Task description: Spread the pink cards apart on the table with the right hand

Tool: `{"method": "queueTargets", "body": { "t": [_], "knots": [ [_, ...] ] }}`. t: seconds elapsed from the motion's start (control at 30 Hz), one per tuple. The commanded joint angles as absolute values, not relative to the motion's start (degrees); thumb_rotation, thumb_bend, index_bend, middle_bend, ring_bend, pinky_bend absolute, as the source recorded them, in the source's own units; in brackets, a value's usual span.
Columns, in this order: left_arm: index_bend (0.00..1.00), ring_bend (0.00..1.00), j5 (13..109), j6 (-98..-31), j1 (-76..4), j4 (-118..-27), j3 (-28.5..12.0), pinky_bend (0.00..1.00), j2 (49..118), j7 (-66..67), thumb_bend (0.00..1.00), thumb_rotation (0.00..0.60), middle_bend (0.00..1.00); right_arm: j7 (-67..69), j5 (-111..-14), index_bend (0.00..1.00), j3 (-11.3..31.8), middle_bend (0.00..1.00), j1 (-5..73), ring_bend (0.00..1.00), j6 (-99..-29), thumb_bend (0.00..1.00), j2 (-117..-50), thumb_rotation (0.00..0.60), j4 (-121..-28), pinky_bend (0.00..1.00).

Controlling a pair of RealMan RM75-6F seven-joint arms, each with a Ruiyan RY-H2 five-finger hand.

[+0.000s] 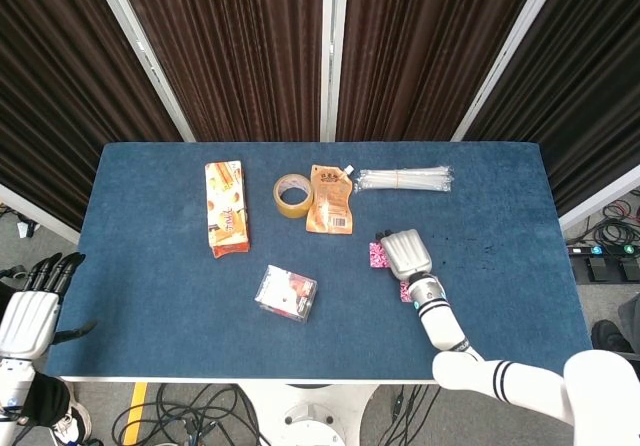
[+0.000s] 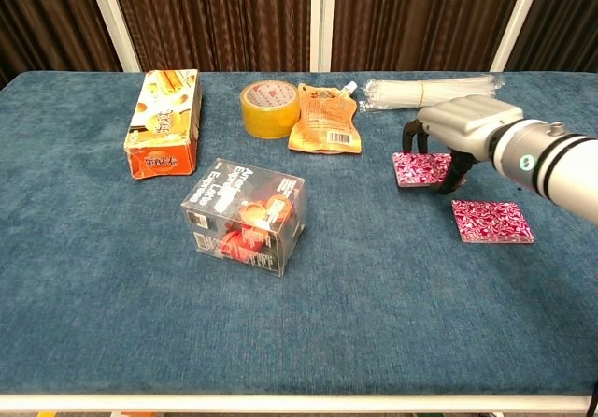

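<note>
Pink cards (image 2: 422,169): upper lot clamped in right hand (image 2: 455,127) fingers, apart from lower lot (image 2: 491,222); next, release

A blue cloth-covered bench (image 1: 150,296) (image 2: 392,323) carries five bystanders. At about ten o'clock from its middle lies an orange snack box (image 1: 226,222) (image 2: 164,122), long side running front to back. At twelve o'clock sits a roll of tan tape (image 1: 293,195) (image 2: 268,109) lying flat, and just to its three o'clock, touching or nearly so, lies an orange spouted pouch (image 1: 330,200) (image 2: 324,119), spout toward the far edge. At one o'clock, near the far edge, lies a clear bag of long pale sticks (image 1: 404,179) (image 2: 432,93), set crosswise. At seven o'clock stands a clear plastic box (image 1: 286,293) (image 2: 246,215) with red and orange contents, turned at an angle. Dark brown curtains (image 1: 240,46) (image 2: 215,15) with pale uprights hang behind.
</note>
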State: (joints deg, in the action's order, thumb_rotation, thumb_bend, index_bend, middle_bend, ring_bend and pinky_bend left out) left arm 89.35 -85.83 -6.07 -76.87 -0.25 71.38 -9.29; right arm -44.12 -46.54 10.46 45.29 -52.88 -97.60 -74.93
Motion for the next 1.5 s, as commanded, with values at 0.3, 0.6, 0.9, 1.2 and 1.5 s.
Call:
{"method": "queueTargets", "body": {
  "t": [0.3,0.6,0.9,1.2,1.5],
  "knots": [
    [0.07,0.0,89.01,-85.69,-5.89,-75.9,-0.27,0.1,71.62,-10.42,0.0,0.6,0.07,-42.95,-45.06,0.32,9.8,0.31,47.12,0.76,-50.72,0.2,-100.21,0.6,-70.52,0.85],
    [0.07,0.0,89.07,-85.79,-5.86,-75.63,-0.32,0.1,71.71,-10.6,0.0,0.6,0.07,-41.67,-44.77,0.18,9.37,0.21,47.58,0.76,-49.8,0.15,-98.82,0.6,-71.95,0.85],
    [0.07,0.0,89.18,-85.87,-5.77,-75.77,-0.24,0.1,71.71,-10.33,0.0,0.6,0.07,-40.24,-47.74,0.17,9.04,0.23,45.93,0.76,-54.72,0.16,-94.06,0.6,-79.04,0.85],
    [0.07,0.0,89.59,-86.04,-5.72,-75.89,-0.02,0.1,71.81,-9.86,0.0,0.6,0.07,-38.91,-51.32,0.26,4.02,0.3,40.77,0.76,-58.79,0.15,-85.22,0.6,-89.01,0.85],
    [0.07,0.0,89.73,-85.64,-6.09,-76.86,-0.09,0.1,71.6,-8.57,0.0,0.6,0.07,-38.29,-50.35,0.27,0.68,0.31,38.79,0.76,-56.94,0.13,-81.88,0.6,-91.02,0.85]
  ]
}}
